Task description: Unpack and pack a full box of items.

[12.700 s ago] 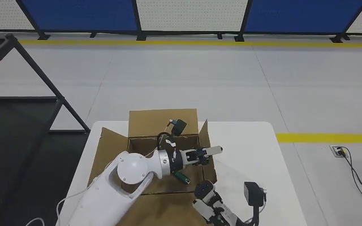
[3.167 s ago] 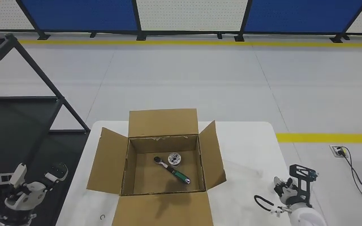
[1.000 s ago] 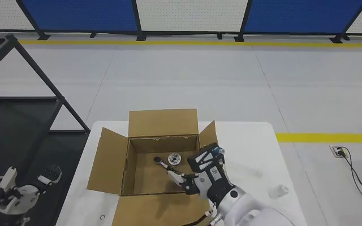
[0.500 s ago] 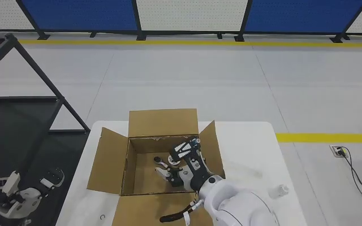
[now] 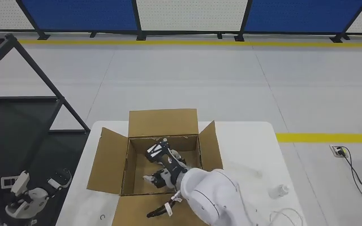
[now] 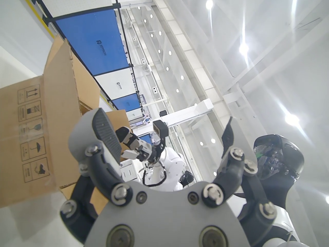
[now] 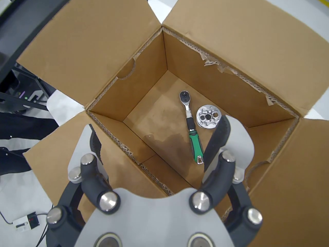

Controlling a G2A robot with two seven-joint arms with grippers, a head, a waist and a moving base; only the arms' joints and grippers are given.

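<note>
The right tool [image 7: 158,132], jaws spread and empty, has slid leftward over the cardboard box [image 7: 231,39] in the last half second, hovering above the green-handled ratchet [image 7: 191,127] and metal disc [image 7: 207,116] on its floor, while the left tool [image 6: 164,122], likewise spread, stays off the table's [image 5: 249,152] left edge.

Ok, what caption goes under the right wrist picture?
Open right hand above a cardboard box holding a ratchet wrench and a metal disc.

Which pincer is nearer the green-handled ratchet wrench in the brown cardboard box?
Right. The right pincer hovers over the open box, above the wrench; the left pincer hangs off beside the table.
</note>
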